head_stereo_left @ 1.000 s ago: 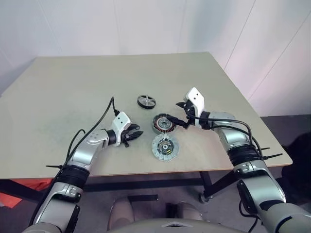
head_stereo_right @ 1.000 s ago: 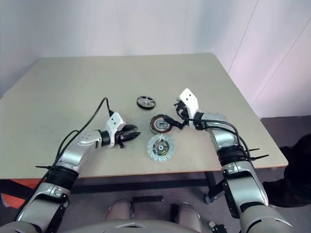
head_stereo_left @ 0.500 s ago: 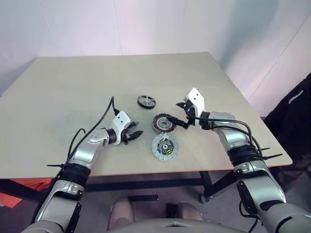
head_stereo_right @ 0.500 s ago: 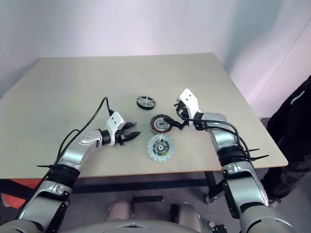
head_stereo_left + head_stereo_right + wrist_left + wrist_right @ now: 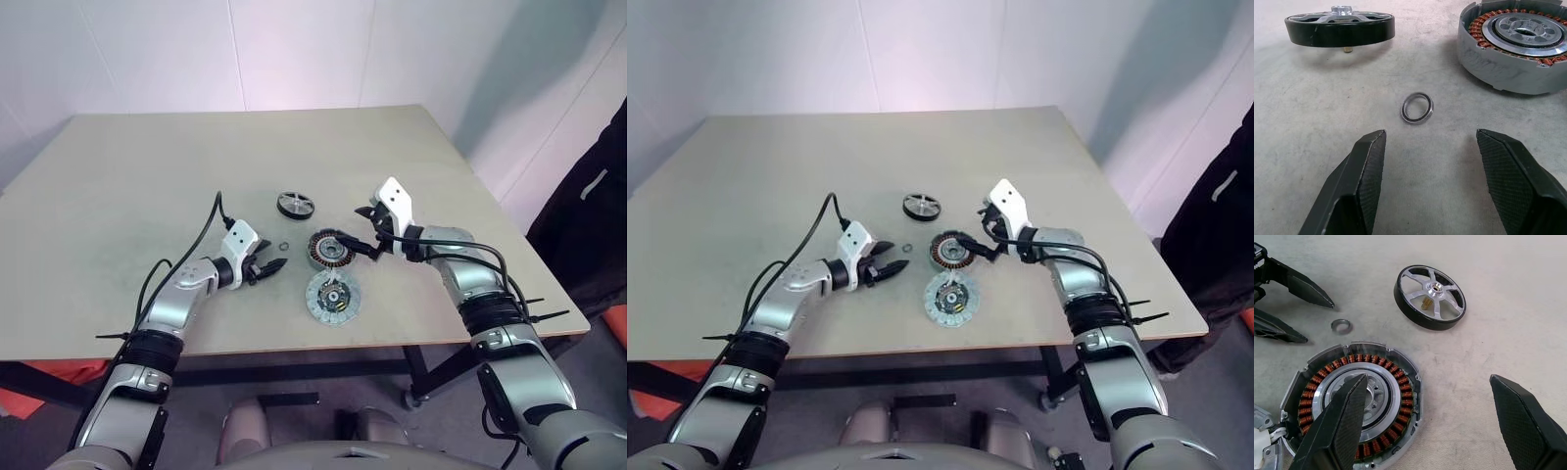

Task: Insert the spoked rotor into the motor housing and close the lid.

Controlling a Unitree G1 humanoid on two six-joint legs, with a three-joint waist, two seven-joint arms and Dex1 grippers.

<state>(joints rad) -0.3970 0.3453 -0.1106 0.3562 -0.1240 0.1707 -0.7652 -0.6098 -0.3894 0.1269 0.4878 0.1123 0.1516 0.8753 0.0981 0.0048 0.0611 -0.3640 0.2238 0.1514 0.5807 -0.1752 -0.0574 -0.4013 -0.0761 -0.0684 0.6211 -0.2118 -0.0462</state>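
Both arms reach low and inward over the beige worktop, the left fingers spread empty toward a tiny silver washer ring, the right fingers wide over the copper-coiled round motor housing, the black-rimmed spoked rotor beyond, the silvery disc lid nearer.

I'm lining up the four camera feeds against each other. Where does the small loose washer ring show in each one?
Left eye view: washer ring between left gripper and spoked rotor.
Right eye view: same spot.
Left wrist view: centre.
Right wrist view.
Shared landmark: the rotor.
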